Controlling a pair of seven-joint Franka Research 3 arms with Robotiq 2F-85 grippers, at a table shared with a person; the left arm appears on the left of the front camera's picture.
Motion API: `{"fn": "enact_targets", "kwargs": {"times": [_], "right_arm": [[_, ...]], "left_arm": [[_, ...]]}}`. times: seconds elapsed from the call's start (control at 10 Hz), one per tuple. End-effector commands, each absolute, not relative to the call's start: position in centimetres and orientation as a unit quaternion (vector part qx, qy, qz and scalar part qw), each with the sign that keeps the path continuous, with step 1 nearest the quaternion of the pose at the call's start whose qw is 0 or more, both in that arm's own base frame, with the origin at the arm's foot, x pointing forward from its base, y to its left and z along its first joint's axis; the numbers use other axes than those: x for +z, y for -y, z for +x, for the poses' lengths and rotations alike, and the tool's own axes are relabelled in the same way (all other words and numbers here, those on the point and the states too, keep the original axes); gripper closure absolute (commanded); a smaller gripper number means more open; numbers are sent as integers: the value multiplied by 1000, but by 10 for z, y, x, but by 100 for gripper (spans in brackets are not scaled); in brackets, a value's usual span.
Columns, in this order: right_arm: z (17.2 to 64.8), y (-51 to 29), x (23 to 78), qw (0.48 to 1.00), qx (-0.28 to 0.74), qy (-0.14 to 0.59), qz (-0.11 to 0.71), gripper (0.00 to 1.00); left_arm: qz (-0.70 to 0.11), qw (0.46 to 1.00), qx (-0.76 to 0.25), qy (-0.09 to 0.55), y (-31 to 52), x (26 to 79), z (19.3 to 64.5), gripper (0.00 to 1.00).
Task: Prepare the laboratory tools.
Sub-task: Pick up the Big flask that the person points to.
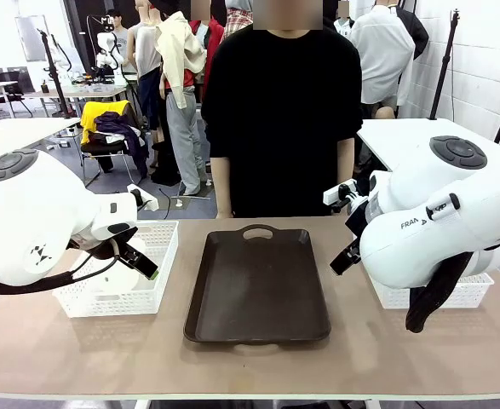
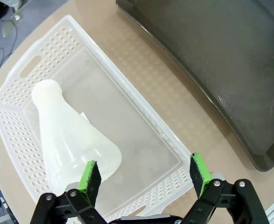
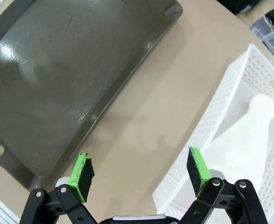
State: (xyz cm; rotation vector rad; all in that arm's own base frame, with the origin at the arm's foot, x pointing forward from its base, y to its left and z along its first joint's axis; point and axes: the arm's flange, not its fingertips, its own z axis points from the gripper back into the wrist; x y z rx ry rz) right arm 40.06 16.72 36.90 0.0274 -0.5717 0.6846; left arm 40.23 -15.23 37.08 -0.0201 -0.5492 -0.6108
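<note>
A tan table [image 1: 79, 349] is carrying a dark brown tray [image 1: 258, 290] at its middle, and a person [image 1: 284, 111] is standing behind it. The left claw [image 2: 144, 172] is hovering wide open and empty over the left mesh basket [image 2: 15, 93], where the first conical flask [image 2: 71, 135] is lying on its side. The right claw [image 3: 139, 170] is gaping wide, gripping nothing, above bare table beside the right mesh basket [image 3: 211, 116], which is holding the second conical flask [image 3: 244, 135].
</note>
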Motion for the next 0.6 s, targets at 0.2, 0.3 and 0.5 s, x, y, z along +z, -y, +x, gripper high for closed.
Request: {"fn": "enact_targets", "kwargs": {"times": [0.2,0.3,0.5], "right_arm": [[401,-167,369,902,331,276,13,0],[401,-167,369,902,331,276,13,0],[400,-166,386,901,329,281,30,0]], "left_arm": [[-10,917,-295,267,151,371,403,0],[-10,917,-297,267,152,371,402,0],[11,916,-267,298,143,406,395,0]]}}
